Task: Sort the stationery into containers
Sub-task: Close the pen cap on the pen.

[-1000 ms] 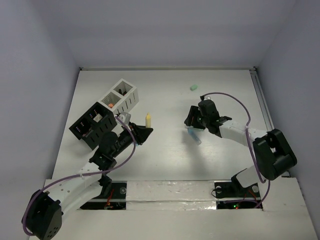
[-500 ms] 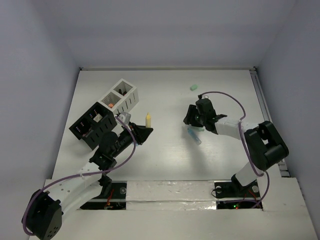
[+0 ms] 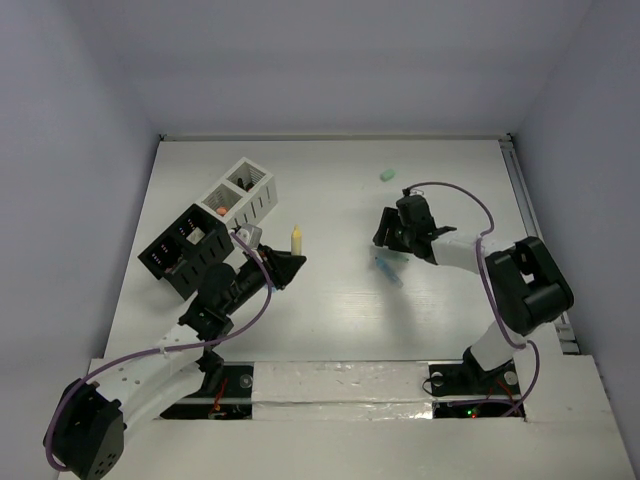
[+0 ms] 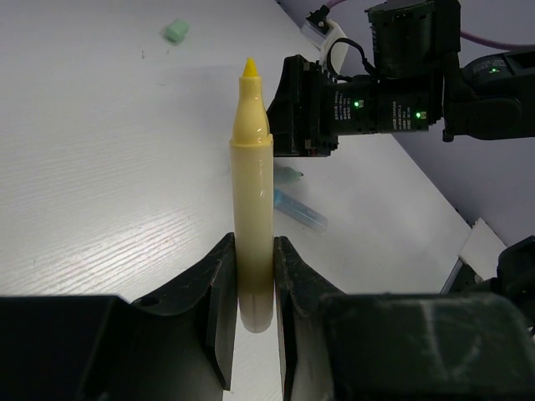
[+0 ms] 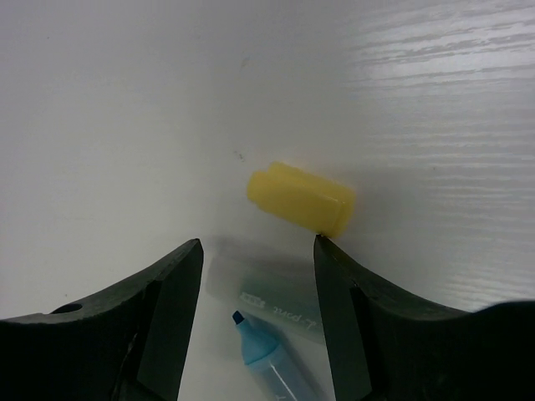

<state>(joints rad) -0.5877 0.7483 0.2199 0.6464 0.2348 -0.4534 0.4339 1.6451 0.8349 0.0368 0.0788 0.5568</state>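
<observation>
My left gripper (image 4: 253, 251) is shut on a yellow marker (image 4: 252, 192) and holds it tip up; in the top view that marker (image 3: 296, 238) stands just right of the left gripper (image 3: 286, 264). My right gripper (image 5: 259, 244) is open and points down at the table. A blue marker (image 5: 269, 357) and a pale green marker lie between its fingers, and a stubby yellow piece (image 5: 301, 199) lies just past the right fingertip. From above, the blue marker (image 3: 388, 270) lies beside the right gripper (image 3: 384, 236). The white container (image 3: 245, 192) and the black container (image 3: 185, 250) stand at the left.
A small green piece (image 3: 388, 175) lies alone at the back, beyond the right gripper, and shows in the left wrist view as the green piece (image 4: 176, 31). The white container holds an orange piece. A rail runs along the table's right edge (image 3: 522, 190).
The right arm's elbow has drawn in towards the table, while its gripper has stayed over the blue marker with only a small shift. The left arm and yellow marker have not moved.
</observation>
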